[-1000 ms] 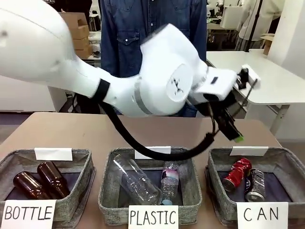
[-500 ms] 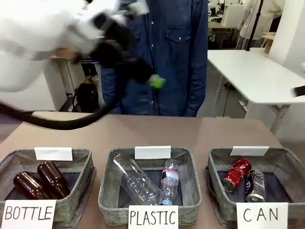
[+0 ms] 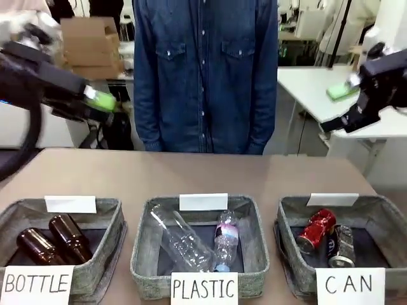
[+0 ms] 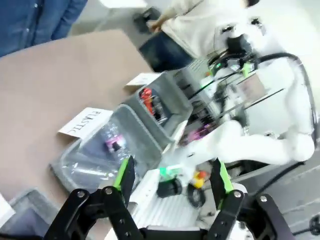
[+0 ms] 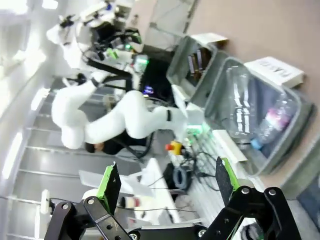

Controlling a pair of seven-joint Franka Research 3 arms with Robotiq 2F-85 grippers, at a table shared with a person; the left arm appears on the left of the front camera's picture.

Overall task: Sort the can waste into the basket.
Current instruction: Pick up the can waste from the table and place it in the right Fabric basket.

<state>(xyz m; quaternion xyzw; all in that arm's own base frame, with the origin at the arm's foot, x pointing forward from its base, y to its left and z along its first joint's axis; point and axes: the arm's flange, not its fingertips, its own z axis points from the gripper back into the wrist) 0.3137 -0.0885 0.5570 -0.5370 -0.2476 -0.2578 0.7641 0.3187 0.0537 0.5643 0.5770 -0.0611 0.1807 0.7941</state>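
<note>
In the front view you see the red can [image 3: 315, 231] and the silver can with dark blue print [image 3: 341, 246] lying side by side, touching, inside the basket marked "CAN" [image 3: 379, 213] at the counter's [image 3: 191, 175] near right corner. The "PLASTIC" basket [image 3: 141, 244] sits at the middle of the near edge with two clear plastic bottles [image 3: 183, 240]; the "BOTTLE" basket [image 3: 108, 219] at the near left corner holds two brown glass bottles [image 3: 56, 240]. Your left claw [image 3: 95, 101] is raised high at the left edge, your right claw [image 3: 340, 101] high at the right edge, both empty. A person in a denim shirt [image 3: 203, 70] stands at the far edge.

In the left wrist view your left claw [image 4: 172, 180] has its jaws apart with nothing between them; beyond it the can basket [image 4: 165, 102] shows the red can [image 4: 145, 95].

In the right wrist view your right claw [image 5: 167, 185] is spread wide, gripping nothing, with the plastic-bottle basket [image 5: 295, 125] off to one side.
</note>
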